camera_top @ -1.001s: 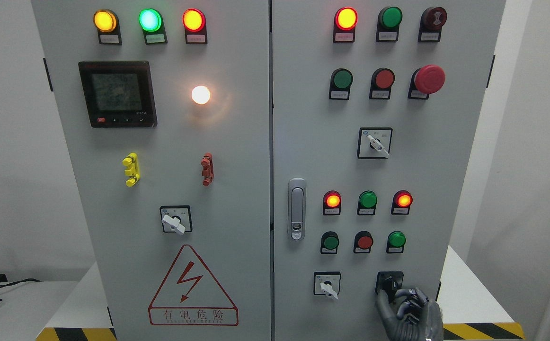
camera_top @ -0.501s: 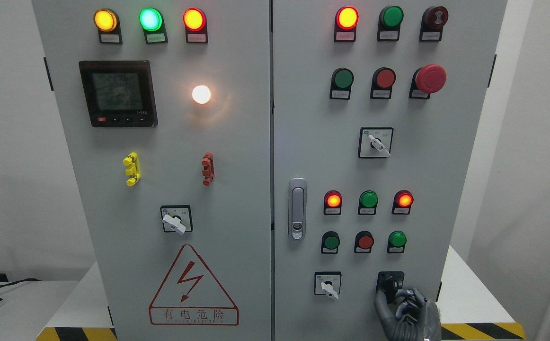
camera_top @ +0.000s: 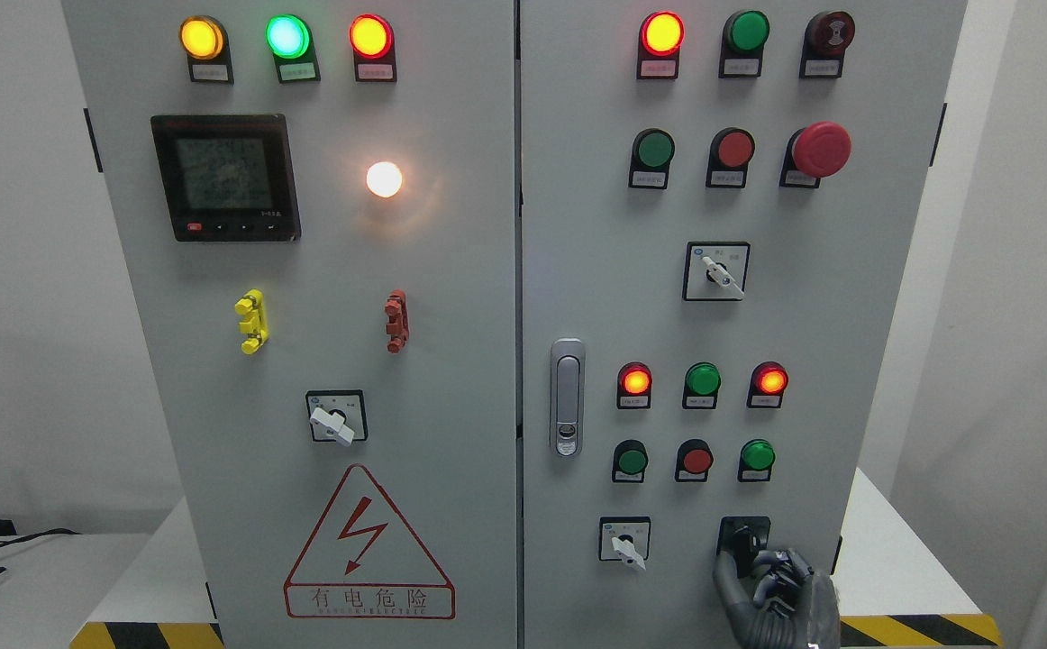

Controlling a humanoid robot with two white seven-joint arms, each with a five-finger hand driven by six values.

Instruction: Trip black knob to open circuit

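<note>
The black knob (camera_top: 743, 539) sits in a black square plate at the lower right of the grey cabinet's right door (camera_top: 596, 270). My right hand (camera_top: 749, 566), dark grey, comes up from the bottom edge and is shut on the knob. Its thumb (camera_top: 723, 577) lies left of the knob and its curled fingers (camera_top: 783, 566) lie to the right and below. The hand hides the knob's lower part. My left arm does not show.
A white selector switch (camera_top: 624, 541) sits just left of the knob. Above it are a row of green and red push buttons (camera_top: 696, 460) and lit red lamps (camera_top: 635, 380). The door handle (camera_top: 566, 397) is at the right door's left edge. A white table (camera_top: 902, 559) with hazard striping stands under the cabinet.
</note>
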